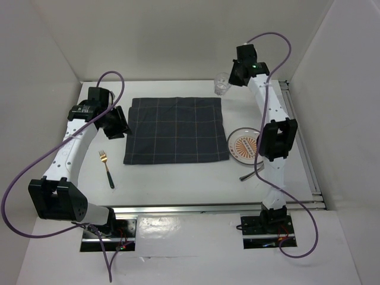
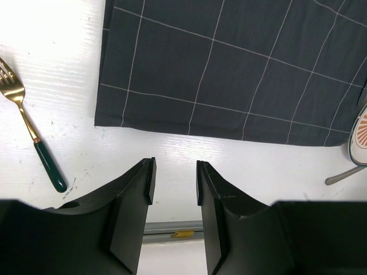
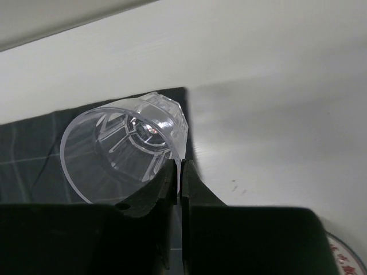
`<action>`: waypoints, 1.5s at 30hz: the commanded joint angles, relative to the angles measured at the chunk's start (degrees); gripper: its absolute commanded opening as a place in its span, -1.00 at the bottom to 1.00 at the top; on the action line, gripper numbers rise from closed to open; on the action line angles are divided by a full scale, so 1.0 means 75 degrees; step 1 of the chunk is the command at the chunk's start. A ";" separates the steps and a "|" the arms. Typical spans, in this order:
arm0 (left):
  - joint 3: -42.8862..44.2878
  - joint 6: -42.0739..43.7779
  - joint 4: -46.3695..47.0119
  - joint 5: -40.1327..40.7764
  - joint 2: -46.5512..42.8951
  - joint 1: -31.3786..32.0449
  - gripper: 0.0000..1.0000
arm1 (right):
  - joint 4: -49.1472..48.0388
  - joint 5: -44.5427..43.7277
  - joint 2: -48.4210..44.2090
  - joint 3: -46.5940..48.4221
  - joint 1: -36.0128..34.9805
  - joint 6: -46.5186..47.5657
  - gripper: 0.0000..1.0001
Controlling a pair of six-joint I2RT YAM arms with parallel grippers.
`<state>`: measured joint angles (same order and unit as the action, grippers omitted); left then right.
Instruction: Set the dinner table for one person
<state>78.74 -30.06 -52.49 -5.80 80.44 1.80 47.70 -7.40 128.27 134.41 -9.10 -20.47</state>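
At the back of the white dinner table (image 1: 178,184), by the far right corner of the dark checked placemat (image 1: 176,129), a clear faceted glass (image 1: 222,84) is held in the air. My right gripper (image 1: 231,77) is shut on it. In the right wrist view the gripper (image 3: 179,172) pinches the wall of the glass (image 3: 123,146), one finger inside the rim and one outside. The glass does not rest on the table. My left gripper (image 1: 122,122) hangs at the placemat's left side. Seen from the left wrist, this gripper (image 2: 175,180) is open and holds nothing, over bare table (image 2: 74,74).
A gold fork with a dark green handle (image 1: 107,168) (image 2: 28,134) lies left of the placemat (image 2: 229,69). An orange-patterned plate (image 1: 243,144) (image 2: 361,134) sits right of it, with a grey utensil handle (image 1: 249,174) (image 2: 344,176) in front. White walls enclose the table.
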 commanded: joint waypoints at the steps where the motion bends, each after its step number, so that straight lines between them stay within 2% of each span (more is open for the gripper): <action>1: 0.0154 0.0072 0.0061 -0.0105 -0.0120 0.0006 0.02 | 0.0214 0.0026 0.0123 0.0547 -0.0414 0.0058 -1.00; 10: 0.0061 0.0071 0.0061 -0.0035 -0.0191 0.0006 0.02 | 0.0365 0.0213 0.0885 0.1074 -0.0790 -0.0165 -1.00; 30: -0.0314 0.0071 -0.0009 0.0035 -0.0413 0.0006 0.02 | 0.0132 -0.0361 0.1624 0.0747 -0.0860 -0.0247 -1.00; 31: -0.0315 0.0071 -0.0009 0.0035 -0.0483 0.0006 0.02 | 0.0132 -0.0280 0.1624 0.0747 -0.0860 -0.0247 -0.92; 32: -0.0385 0.0071 -0.0009 0.0035 -0.0484 0.0006 0.02 | 0.0039 -0.0094 0.1624 0.0747 -0.0860 -0.0247 -0.72; 33: -0.0385 0.0071 -0.0009 0.0035 -0.0553 0.0006 0.02 | -0.0032 0.0013 0.1624 0.0747 -0.0860 -0.0247 -0.25; 35: -0.0456 0.0071 -0.0009 0.0035 -0.0554 0.0006 0.02 | -0.0242 0.0154 0.1543 0.0747 -0.0860 -0.0247 0.39; 36: -0.0456 0.0071 -0.0079 0.0035 -0.0554 0.0006 0.02 | -0.0243 0.0259 0.1542 0.0747 -0.0860 -0.0247 0.39; 37: -0.0456 0.0071 -0.0080 0.0035 -0.0554 0.0006 0.02 | -0.0243 0.0260 0.1449 0.0840 -0.0860 -0.0247 0.73; 38: -0.0456 0.0071 -0.0080 0.0035 -0.0554 0.0006 0.02 | -0.0243 0.0353 0.1332 0.0910 -0.0791 -0.0247 0.88; 39: -0.0363 0.0071 -0.0080 0.0035 -0.0554 0.0006 0.02 | -0.0243 0.0354 0.1250 0.0992 -0.0790 -0.0317 1.00; 45: -0.0116 0.0235 -0.0080 -0.0047 -0.0484 0.0006 0.02 | -0.0325 0.0179 -0.0225 0.0620 -0.0440 -0.0388 1.00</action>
<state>75.40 -29.93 -52.99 -5.82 78.11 1.80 48.64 -5.17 138.41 138.91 -14.52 -22.90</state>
